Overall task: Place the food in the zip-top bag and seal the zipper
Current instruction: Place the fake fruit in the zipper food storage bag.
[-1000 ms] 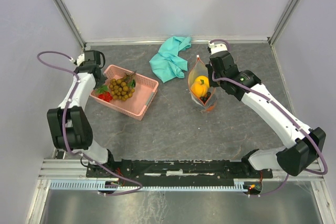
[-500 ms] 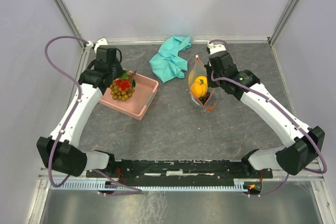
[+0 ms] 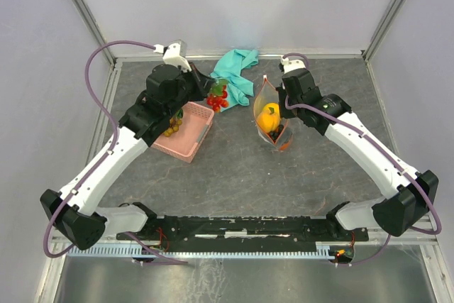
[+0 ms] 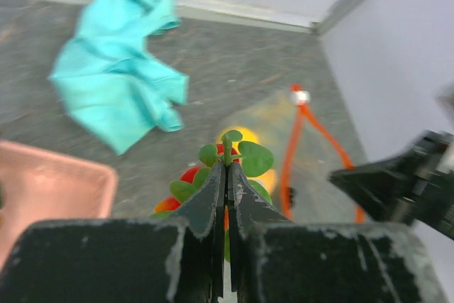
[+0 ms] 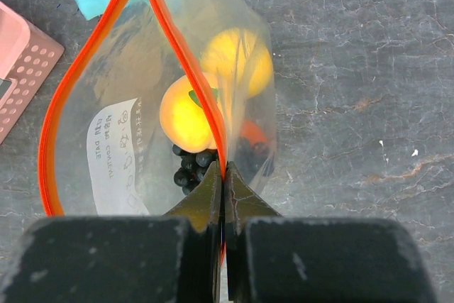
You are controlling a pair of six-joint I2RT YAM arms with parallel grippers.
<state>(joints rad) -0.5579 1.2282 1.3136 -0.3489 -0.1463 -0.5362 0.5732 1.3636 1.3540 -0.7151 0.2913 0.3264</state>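
My left gripper (image 4: 227,169) is shut on the green stem of a leafy cluster of tiny red food pieces (image 4: 190,174), held in the air between the pink basket and the bag (image 3: 217,94). The clear zip-top bag (image 3: 268,115) stands open, its red-orange zipper (image 5: 177,47) spread in a loop. My right gripper (image 5: 224,172) is shut on the near zipper edge and holds the mouth up. Inside lie round yellow fruits (image 5: 186,115) and dark berries (image 5: 190,168). A bunch of brown berries (image 3: 172,127) rests in the basket, partly hidden by my left arm.
The pink plastic basket (image 3: 193,133) sits left of centre under my left arm. A crumpled teal cloth (image 3: 237,69) lies at the back, between basket and bag. Grey walls and a metal rail close the back and both sides.
My left arm has lifted the red cluster out of the basket and swung it up and to the right, towards the bag. The right arm and the bag have stayed put.
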